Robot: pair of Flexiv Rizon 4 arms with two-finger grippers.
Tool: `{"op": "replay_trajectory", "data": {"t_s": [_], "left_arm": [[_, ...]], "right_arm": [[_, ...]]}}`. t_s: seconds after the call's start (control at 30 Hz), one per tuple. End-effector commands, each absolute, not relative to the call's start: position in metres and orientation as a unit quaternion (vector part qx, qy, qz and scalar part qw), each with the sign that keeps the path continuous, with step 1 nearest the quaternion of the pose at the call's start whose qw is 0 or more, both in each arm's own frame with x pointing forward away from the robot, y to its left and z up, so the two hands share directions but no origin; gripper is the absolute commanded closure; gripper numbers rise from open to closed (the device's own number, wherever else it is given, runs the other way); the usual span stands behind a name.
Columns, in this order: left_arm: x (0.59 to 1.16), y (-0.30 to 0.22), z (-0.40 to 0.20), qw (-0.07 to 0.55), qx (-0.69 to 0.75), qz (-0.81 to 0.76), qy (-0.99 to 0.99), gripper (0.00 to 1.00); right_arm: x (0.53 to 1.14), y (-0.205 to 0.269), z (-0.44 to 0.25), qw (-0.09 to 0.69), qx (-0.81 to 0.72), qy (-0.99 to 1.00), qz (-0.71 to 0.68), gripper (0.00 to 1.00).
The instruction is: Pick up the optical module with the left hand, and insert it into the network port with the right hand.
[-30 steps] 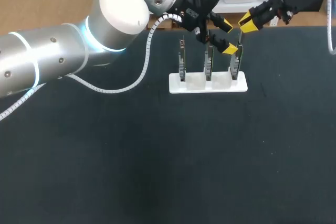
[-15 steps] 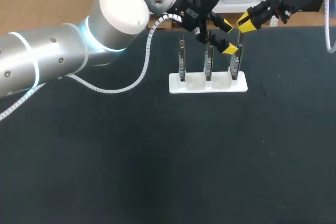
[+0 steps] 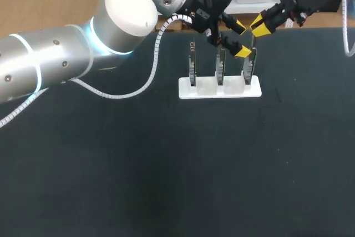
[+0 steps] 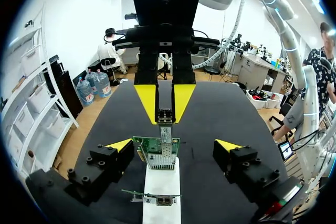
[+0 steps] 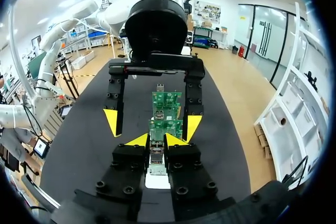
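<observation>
right gripper narrow, both yellow tips pinched on the module from two sides; module is a small silver block hanging out beyond the tips. its free end meets the top edge of a green circuit board, just above the board's metal port; cannot tell how far in it sits. left gripper wide, fingers spread to either side of that same board, touching nothing, not holding anything. the two grippers face each other over the board, right one higher, left one lower and closer to the stand. the board stands upright in a white stand; from the head camera it is the right-end board of three, with a middle board and a left-end board upright in the same stand, spaced apart. stand sits toward the far side of the dark table. left arm comes in from the left side and reaches past the middle to the stand; right arm enters at the far right corner.
</observation>
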State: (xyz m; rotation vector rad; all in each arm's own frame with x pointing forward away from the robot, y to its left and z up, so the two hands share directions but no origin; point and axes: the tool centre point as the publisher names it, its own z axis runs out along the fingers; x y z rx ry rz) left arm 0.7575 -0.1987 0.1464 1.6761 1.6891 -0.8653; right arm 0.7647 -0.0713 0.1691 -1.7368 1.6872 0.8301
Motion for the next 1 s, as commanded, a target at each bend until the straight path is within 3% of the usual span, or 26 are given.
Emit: {"op": "replay_trajectory", "data": {"t_s": [0.03, 1.0], "left_arm": [[0.7573, -0.1987, 0.1464, 0.3, 0.632, -0.325, 0.636, 0.0], [0.7573, -0.1987, 0.1464, 0.3, 0.632, -0.325, 0.636, 0.0]], "right_arm": [[0.7663, -0.0711, 0.1679, 0.286, -0.65, 0.631, 0.312, 1.0], [0.7674, -0.0704, 0.1584, 0.281, -0.644, 0.638, 0.315, 1.0]]}}
